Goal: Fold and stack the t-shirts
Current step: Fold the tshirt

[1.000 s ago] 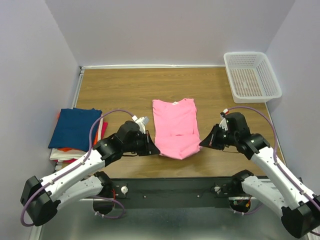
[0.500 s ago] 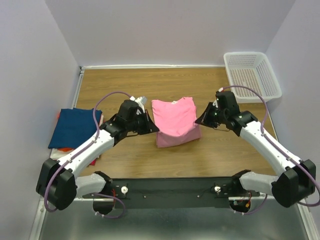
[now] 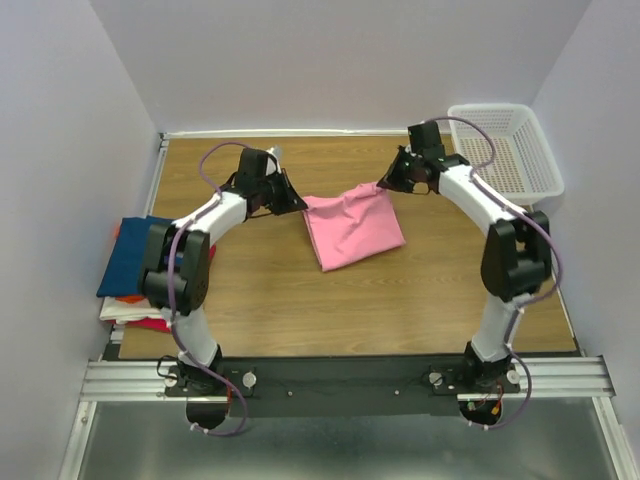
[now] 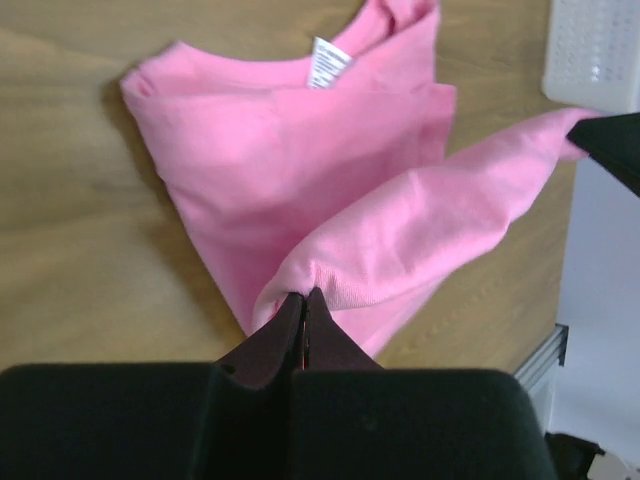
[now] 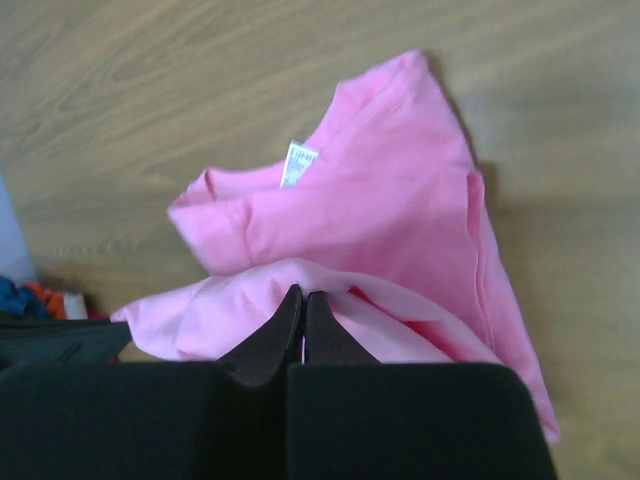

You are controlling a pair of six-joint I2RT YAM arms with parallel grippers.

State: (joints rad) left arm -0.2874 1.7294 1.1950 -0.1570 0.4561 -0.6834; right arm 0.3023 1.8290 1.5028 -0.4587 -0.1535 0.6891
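Carried rearward, pink t-shirt (image 3: 355, 230) spans end effectors (image 3: 301, 206) (image 3: 381, 185).

Stack of t-shirts (image 3: 125, 256) partly behind the left arm (image 3: 178, 272) — white basket (image 4: 598, 50) mostly outside the left wrist view

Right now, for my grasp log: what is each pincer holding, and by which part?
Both hold the pink t-shirt: the left pincer pinches one end of its lifted edge, the right pincer the other end, the cloth stretched between them.
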